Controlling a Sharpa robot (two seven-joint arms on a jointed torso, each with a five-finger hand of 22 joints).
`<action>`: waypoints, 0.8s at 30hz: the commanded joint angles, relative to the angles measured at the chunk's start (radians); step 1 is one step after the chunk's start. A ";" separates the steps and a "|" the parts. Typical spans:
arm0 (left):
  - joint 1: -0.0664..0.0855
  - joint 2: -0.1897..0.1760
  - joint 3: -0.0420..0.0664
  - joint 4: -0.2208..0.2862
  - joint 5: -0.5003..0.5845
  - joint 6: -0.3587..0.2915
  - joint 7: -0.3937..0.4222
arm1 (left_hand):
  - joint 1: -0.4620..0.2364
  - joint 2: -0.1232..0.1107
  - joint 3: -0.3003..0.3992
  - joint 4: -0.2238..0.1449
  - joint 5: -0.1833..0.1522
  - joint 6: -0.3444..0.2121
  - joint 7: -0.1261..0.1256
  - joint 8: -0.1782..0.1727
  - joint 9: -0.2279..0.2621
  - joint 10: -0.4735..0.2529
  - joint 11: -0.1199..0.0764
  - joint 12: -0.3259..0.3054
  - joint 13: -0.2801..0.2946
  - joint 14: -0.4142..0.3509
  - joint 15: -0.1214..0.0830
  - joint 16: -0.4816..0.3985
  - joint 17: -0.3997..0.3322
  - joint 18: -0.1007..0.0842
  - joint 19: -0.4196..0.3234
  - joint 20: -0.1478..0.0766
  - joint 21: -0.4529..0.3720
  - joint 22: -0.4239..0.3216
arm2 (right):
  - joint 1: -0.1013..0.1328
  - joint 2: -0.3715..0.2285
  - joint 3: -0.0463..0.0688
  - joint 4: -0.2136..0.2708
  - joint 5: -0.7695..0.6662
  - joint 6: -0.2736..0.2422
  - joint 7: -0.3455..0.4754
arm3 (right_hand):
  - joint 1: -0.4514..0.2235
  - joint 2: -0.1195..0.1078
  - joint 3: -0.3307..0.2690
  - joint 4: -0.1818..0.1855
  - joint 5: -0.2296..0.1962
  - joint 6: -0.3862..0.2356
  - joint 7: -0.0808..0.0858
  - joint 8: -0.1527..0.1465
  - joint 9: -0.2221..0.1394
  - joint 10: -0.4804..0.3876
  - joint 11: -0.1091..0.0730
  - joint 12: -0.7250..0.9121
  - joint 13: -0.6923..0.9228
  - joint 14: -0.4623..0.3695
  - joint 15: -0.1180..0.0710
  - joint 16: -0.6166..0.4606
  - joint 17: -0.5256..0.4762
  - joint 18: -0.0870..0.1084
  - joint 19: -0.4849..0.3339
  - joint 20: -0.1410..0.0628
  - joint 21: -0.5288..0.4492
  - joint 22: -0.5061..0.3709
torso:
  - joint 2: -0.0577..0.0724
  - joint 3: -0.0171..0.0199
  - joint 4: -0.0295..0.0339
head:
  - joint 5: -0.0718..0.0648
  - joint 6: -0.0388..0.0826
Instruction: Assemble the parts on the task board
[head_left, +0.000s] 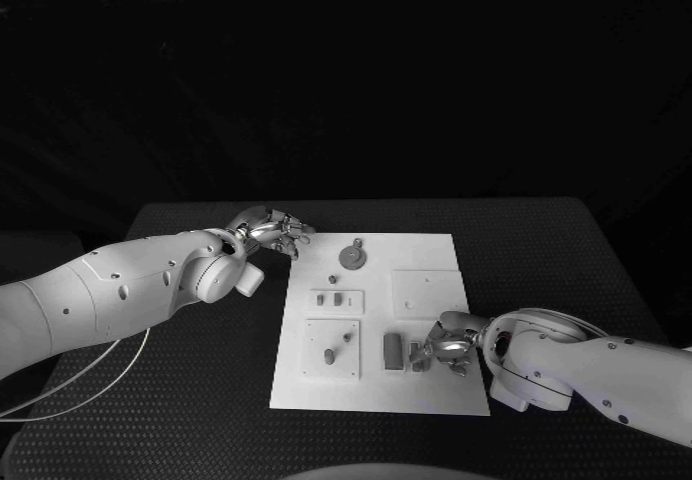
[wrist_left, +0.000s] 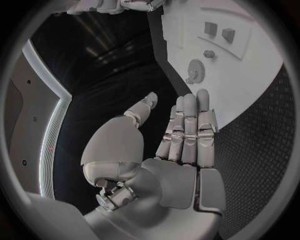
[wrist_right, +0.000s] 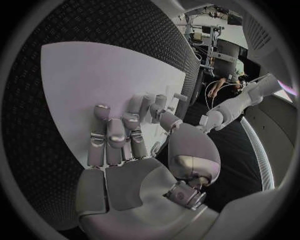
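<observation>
Currently the left hand is hovering just beside the white board's far corner, fingers straight and apart, holding nothing; a gear-like part is lying near its fingertips. Right hand is resting over small parts at the board's near edge; grip unclear.

On the task board, the upper right corner lies bare, and a hand could pass there. The right hand crowds the lower right part, over the small parts standing there. The left hand hangs beside the board's upper left corner, near the gear-shaped part. The table right of the board is crossed by the right arm.
</observation>
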 joint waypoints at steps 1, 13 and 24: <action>0.001 0.001 0.001 0.002 0.005 0.015 0.003 | -0.011 -0.003 0.000 0.008 -0.004 0.000 0.002 0.001 -0.002 -0.008 0.002 0.000 0.001 0.002 0.000 -0.007 0.002 0.019 0.009 0.000 -0.003 0.002 | -0.001 0.005 0.001 0.006 0.014 -0.020 0.040 | -0.001 -0.011 0.000 0.009 -0.002 -0.007 0.003 0.001 -0.002 -0.001 -0.004 0.005 -0.002 -0.006 -0.004 -0.003 0.000 0.013 0.001 -0.002 -0.001 0.017 | 0.000 0.0001 -0.0004 | 0.001 0.000; 0.001 0.001 0.000 0.002 0.005 0.016 0.002 | -0.011 -0.003 0.000 0.009 -0.004 -0.001 0.002 0.001 -0.002 -0.008 0.002 0.000 0.001 0.002 0.000 -0.007 0.002 0.019 0.008 0.000 -0.004 0.002 | -0.001 0.002 0.001 0.005 0.022 -0.003 0.046 | -0.006 -0.049 0.011 0.037 -0.002 -0.013 0.004 0.000 -0.005 -0.003 -0.003 0.005 -0.004 -0.007 -0.004 -0.005 -0.001 0.013 0.002 -0.004 -0.003 0.017 | 0.000 0.0001 -0.0008 | 0.001 0.000; 0.001 0.000 0.000 0.002 0.005 0.016 0.002 | -0.010 -0.003 0.001 0.009 -0.004 -0.001 0.003 0.001 -0.002 -0.009 0.002 0.000 0.001 0.002 0.000 -0.007 0.002 0.019 0.008 0.000 -0.004 0.002 | -0.001 -0.023 0.001 0.014 -0.039 0.083 0.103 | 0.088 -0.125 0.028 0.015 -0.004 -0.016 0.005 0.008 -0.001 -0.006 -0.002 0.011 -0.004 -0.009 -0.002 -0.003 0.001 0.013 0.004 -0.006 0.000 0.019 | 0.000 0.0005 -0.0013 | 0.002 0.001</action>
